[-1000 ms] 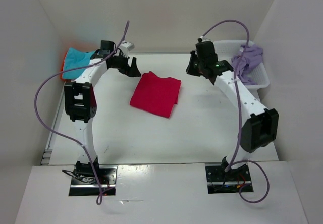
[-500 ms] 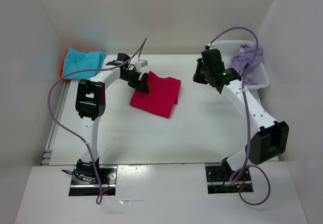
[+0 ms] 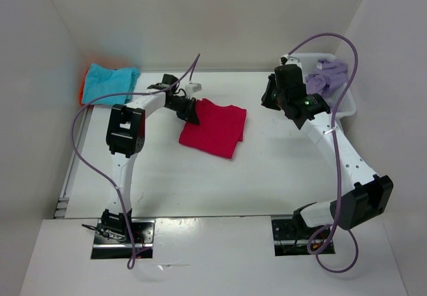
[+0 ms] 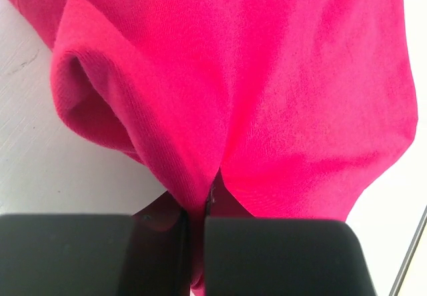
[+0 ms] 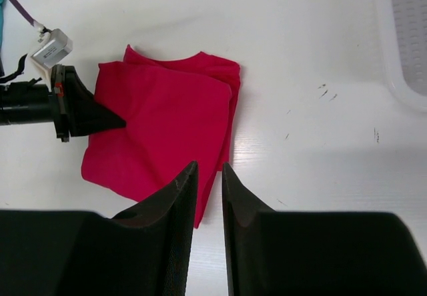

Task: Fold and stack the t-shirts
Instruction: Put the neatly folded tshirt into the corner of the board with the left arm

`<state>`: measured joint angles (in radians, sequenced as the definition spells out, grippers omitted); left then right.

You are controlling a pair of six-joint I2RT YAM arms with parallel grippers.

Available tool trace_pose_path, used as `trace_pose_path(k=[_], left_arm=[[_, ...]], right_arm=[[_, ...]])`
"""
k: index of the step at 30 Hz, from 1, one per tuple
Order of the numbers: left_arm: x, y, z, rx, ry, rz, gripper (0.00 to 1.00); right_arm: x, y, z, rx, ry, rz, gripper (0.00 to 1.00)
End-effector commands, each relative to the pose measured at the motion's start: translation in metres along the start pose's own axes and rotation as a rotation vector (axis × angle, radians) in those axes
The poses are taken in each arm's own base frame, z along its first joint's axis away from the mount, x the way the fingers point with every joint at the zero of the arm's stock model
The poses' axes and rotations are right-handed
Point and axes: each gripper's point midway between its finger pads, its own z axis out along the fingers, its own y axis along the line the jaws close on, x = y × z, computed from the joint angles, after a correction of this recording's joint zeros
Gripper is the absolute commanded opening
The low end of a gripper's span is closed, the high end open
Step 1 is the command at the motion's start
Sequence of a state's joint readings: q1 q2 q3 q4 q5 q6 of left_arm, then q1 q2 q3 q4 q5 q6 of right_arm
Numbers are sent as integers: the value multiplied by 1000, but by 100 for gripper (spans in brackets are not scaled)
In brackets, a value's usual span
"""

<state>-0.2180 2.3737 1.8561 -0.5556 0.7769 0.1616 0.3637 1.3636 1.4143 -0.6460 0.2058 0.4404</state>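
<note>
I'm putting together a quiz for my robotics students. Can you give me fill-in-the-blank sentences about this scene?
The magenta-red t-shirt is pinched by the ___ gripper.
The lavender t-shirt lies in the white ___.
The turquoise t-shirt lies on the ___ one.
The right gripper holds ___.
Missing: left; basket; orange; nothing.

Top view: the orange shirt (image 3: pixel 83 87) shows only as a sliver, seemingly under the turquoise shirt (image 3: pixel 110 81). Left wrist view: the magenta-red shirt (image 4: pixel 280 89) is cropped at the top, its pinched fold hidden inside the left gripper (image 4: pixel 195 224). Right wrist view: the basket (image 5: pixel 400 49) is cropped at the right.
</note>
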Motion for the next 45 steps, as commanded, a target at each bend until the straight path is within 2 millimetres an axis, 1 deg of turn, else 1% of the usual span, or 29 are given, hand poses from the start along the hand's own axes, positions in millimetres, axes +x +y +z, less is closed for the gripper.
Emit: trace_pose_path(k=[1,2,3,4,5,6,8,9,10,13,14,16,17,18,20,21,22,24,25,28,29,30,31,32,34,36,37,42,45], left_arm=[[5,-2,-8,-27,35,4,0],[-6,9,-19,-103,20,44,0],[-11,13,-27,-155,18,74,0],[-25,14,-42,-217,-4,125,0],[-33,28,-54,-326,-5,180,0],[-43,27,-68,-378,-20,216,0],[-51,50,-98,-515,-34,232,0],[-53,59,-105,-554,-37,240,0],[-62,63,-119,-595,-57,245,0],[-67,92,-152,-742,-54,264,0],[-69,101,-169,-812,-50,272,0],[-68,115,-181,-883,-46,281,0],[-73,116,-190,-922,-48,307,0],[-74,128,-205,-997,-50,308,0],[-80,133,-218,-1072,-47,344,0],[-85,141,-234,-1143,-59,346,0],[-84,144,-237,-1163,-53,351,0],[-83,152,-254,-1219,-56,342,0],[-87,153,-255,-1226,-63,357,0],[-91,157,-282,-1304,-83,373,0],[-90,158,-280,-1306,-86,374,0],[-89,162,-287,-1318,-94,366,0],[-90,164,-297,-1332,-104,359,0],[-99,161,-302,-1342,-125,366,0],[-94,168,-320,-1374,-116,357,0],[-99,168,-332,-1393,-136,355,0],[-99,168,-332,-1394,-129,363,0],[-98,176,-365,-1436,-151,344,0],[-96,179,-376,-1446,-154,343,0]], right_arm=[[-17,-2,-17,7,-56,14,26],[-17,-2,-17,7,-56,14,26],[-19,-2,-20,3,-64,16,26],[-19,-2,-20,3,-64,16,26],[-19,-2,-20,3,-64,16,26],[-17,-2,-18,3,-64,16,26],[-18,-4,-18,11,-68,17,26],[-20,-3,-21,7,-76,19,26],[-22,-2,-21,3,-84,21,26],[-19,-4,-19,7,-76,19,26],[-19,-4,-19,7,-76,19,26],[-19,-4,-19,7,-76,19,26],[-19,-4,-19,7,-76,19,26],[-19,-4,-19,7,-76,19,26],[-19,-4,-19,7,-76,19,26],[-19,-4,-19,7,-76,19,26],[-16,-4,-15,12,-65,16,26],[-17,-3,-13,13,-64,16,26],[-17,-3,-13,13,-64,16,26],[-18,-2,-9,18,-55,13,26],[-18,-1,-9,18,-55,13,26],[-18,-1,-9,18,-55,13,26],[-18,-1,-9,18,-55,13,26],[-16,-2,-6,23,-45,11,26],[-17,-1,-3,23,-44,10,26],[-18,0,-5,23,-44,10,26],[-18,0,-5,23,-44,10,26],[-16,-1,-2,28,-36,8,26],[-15,-1,0,32,-27,6,26]])
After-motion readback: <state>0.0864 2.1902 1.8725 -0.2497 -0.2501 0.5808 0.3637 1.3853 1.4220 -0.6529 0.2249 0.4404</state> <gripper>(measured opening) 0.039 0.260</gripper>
